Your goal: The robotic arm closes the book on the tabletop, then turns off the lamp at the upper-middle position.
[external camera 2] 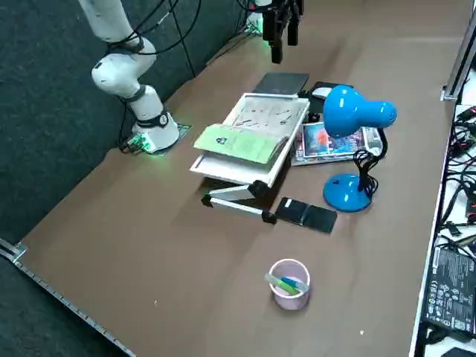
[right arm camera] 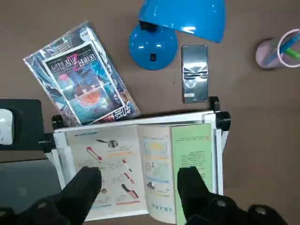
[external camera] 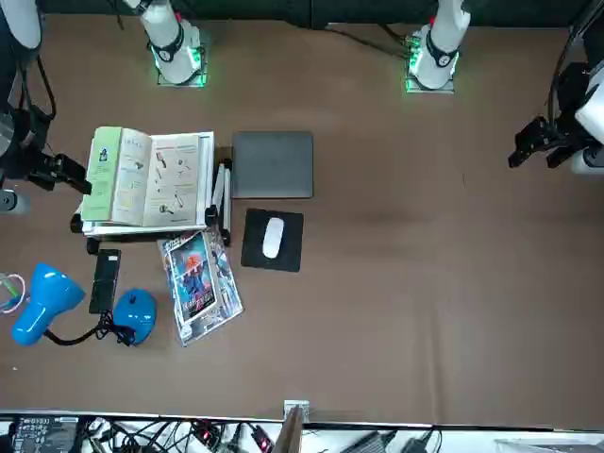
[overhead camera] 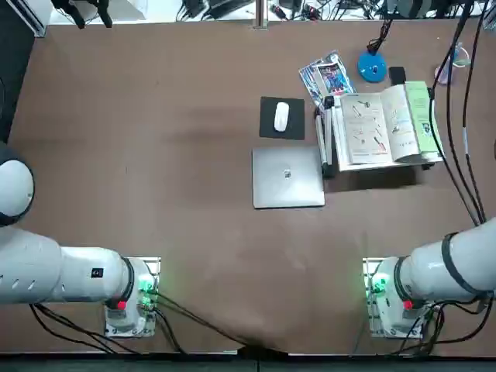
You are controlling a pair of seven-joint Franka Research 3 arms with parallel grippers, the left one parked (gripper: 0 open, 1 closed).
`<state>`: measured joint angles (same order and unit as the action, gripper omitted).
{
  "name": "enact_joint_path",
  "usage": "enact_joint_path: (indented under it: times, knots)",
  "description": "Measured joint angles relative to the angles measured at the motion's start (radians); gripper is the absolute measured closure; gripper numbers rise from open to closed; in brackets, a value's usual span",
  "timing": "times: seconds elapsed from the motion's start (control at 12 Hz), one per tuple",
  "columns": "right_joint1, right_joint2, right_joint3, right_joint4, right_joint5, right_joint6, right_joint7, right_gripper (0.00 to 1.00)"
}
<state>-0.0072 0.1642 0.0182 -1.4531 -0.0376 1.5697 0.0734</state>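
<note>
The book (right arm camera: 140, 164) lies open on a white stand, its white illustrated pages up and a green leaf (right arm camera: 194, 159) at one side, partly raised. It also shows as the book (overhead camera: 384, 124) (external camera: 151, 179) (external camera 2: 253, 130). My right gripper (right arm camera: 138, 187) hovers above it, open, with nothing between its fingers (right arm camera: 84, 187). From the front the gripper (external camera: 71, 175) is beside the book's green edge. The lamp stands beyond the book: blue base (overhead camera: 373, 68) (external camera: 137, 316) (external camera 2: 348, 192) (right arm camera: 152, 44) and blue head (external camera 2: 357, 111) on a black stem.
A grey laptop (overhead camera: 287, 177) lies shut beside the book. A white mouse (overhead camera: 281, 116) rests on a black pad, near glossy leaflets (overhead camera: 329, 76). A black phone (right arm camera: 194, 72) lies by the lamp base. A pink cup (external camera 2: 288, 282) holds pens near the table's corner.
</note>
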Motion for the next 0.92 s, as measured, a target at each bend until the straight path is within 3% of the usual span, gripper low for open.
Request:
enact_joint_path:
  times: [0.92]
  knots:
    - [0.000, 0.000, -0.002, 0.000, 0.000, 0.000, 0.000, 0.00]
